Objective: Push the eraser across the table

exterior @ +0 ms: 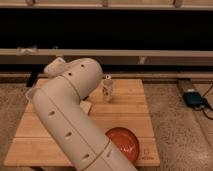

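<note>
You can see only part of the eraser; the big white arm (65,120) hides the rest. Gripper's behind the elbow, mid-left, so can't tell its state. Push on the table (130,112) prob. not finished.

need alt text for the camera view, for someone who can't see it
A large white robot arm bends across a light wooden table, hiding much of it. Its gripper sits beyond the elbow at the table's far left edge. A small white cup and an orange-red dish stand on the table.
</note>
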